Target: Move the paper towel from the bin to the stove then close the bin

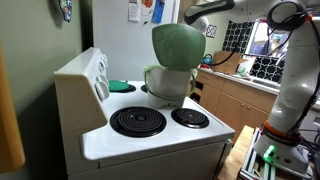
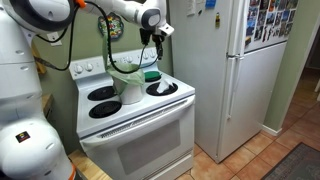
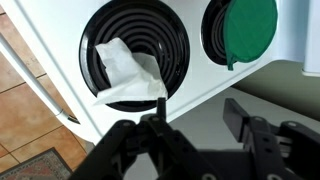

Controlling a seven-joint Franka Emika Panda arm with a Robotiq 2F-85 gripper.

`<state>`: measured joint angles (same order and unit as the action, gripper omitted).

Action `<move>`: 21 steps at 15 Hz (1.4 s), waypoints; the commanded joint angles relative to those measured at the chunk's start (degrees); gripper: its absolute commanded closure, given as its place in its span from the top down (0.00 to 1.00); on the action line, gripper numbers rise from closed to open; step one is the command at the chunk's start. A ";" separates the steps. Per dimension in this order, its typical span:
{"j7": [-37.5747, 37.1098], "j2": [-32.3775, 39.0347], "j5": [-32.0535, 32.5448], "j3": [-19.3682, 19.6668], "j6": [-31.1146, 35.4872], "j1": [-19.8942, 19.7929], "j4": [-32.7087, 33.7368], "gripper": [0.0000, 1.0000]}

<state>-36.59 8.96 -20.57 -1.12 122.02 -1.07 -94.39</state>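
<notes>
pincer (image 3: 200, 118) fills the bottom of the wrist view, fingers spread wide and empty. just ahead of one fingertip (image 3: 160, 108) we note the paper towel (image 3: 125, 72), crumpled and white, draped over a black coil burner (image 3: 165, 35) of the stove (image 3: 195, 88). its lower corner reaches that fingertip; we cannot tell whether the two touch. further ahead of the pincer and off to one side, a flat teal disc (image 3: 250, 28) lies on the neighbouring burner.

in an exterior view the pincer (image 2: 152, 38) hangs above the rear part of the stove. the bin (image 2: 130, 90) is below it and to one side, apart from the fingers. in both exterior views we see the bin standing upright near the middle of the stove top, with its domed green lid (image 1: 178, 45) tipped up and open.
</notes>
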 commanded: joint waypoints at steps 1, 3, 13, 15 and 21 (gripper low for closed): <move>0.58 -1.27 1.69 1.04 -2.89 0.36 1.17 0.94; 3.74 -4.30 2.96 0.92 -4.15 0.34 1.21 1.00; 11.45 -11.91 5.97 -1.22 -14.08 2.51 4.32 1.00; 15.11 -12.29 4.44 -1.28 -15.23 2.83 4.11 1.00; 30.12 -17.84 3.09 -3.36 -25.23 5.64 2.02 1.00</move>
<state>-12.37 -4.97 -16.49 -4.06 101.25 3.47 -90.23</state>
